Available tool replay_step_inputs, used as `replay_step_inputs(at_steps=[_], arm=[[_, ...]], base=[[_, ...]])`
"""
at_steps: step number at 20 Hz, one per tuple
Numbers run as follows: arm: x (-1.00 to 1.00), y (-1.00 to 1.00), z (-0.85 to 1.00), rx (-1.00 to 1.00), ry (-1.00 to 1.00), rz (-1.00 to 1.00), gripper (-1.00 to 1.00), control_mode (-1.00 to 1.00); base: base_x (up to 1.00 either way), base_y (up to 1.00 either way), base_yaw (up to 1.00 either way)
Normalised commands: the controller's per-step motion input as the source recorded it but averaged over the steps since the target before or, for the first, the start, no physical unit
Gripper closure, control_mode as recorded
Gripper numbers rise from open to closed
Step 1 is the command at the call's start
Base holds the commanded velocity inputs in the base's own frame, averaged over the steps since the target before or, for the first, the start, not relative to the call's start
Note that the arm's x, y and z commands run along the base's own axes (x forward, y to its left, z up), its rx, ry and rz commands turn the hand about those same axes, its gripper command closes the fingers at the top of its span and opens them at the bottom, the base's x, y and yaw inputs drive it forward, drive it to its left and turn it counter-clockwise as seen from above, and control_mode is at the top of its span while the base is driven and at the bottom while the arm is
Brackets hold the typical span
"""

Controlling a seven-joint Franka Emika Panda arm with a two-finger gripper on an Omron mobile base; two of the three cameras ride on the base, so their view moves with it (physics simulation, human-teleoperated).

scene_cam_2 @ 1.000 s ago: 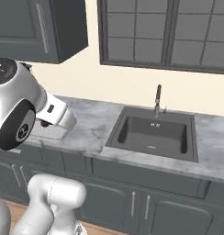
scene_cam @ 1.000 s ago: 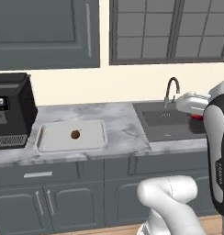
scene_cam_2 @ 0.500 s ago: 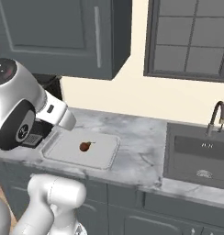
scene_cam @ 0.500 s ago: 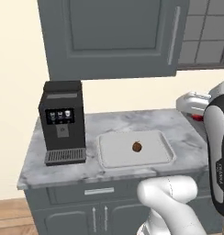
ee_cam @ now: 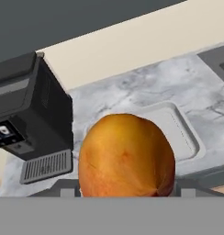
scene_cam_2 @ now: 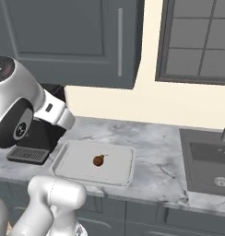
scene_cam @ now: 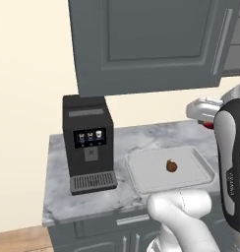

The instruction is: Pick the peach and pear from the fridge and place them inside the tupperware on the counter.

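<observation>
The peach [ee_cam: 125, 158], orange with a yellow patch, sits close up in the hand view, and my gripper [scene_cam: 206, 118] is shut on it. A red sliver of the fruit [scene_cam: 209, 125] shows under the white hand, above the right end of the tupperware [scene_cam: 141, 172]. That shallow pale container lies on the marbled counter [scene_cam: 92, 202]. The small brownish pear [scene_cam: 171, 166] lies inside it, near the middle. From the other side the pear [scene_cam_2: 98, 160] rests in the tupperware [scene_cam_2: 73, 161] too. In the hand view the tupperware [ee_cam: 180, 131] lies beyond the peach. The fridge is out of view.
A black coffee machine [scene_cam: 87, 142] stands on the counter left of the tupperware, close to its edge. Dark upper cabinets [scene_cam: 146, 44] hang over the counter. A sink [scene_cam_2: 209, 161] is set into the worktop at the right, below a window [scene_cam_2: 197, 41].
The base has driven to the left, so both base views slid from the sink toward the coffee machine. The pear stays in the tupperware and the peach stays in my grip.
</observation>
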Motion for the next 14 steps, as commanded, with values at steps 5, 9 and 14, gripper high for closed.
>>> replay_step_inputs(at_steps=[5, 9, 14], arm=[[0.06, 0.06, -0.44, -0.01, 0.37, 0.0, 1.0, -1.0], [0.02, 0.13, -1.0, 0.0, 0.95, 0.0, 1.0, -1.0], [0.02, 0.18, -1.0, 0.0, 0.38, 0.0, 1.0, -1.0]], base=[[0.0, 0.01, 0.0], [0.0, 0.0, 0.0], [0.0, 0.0, 0.0]])
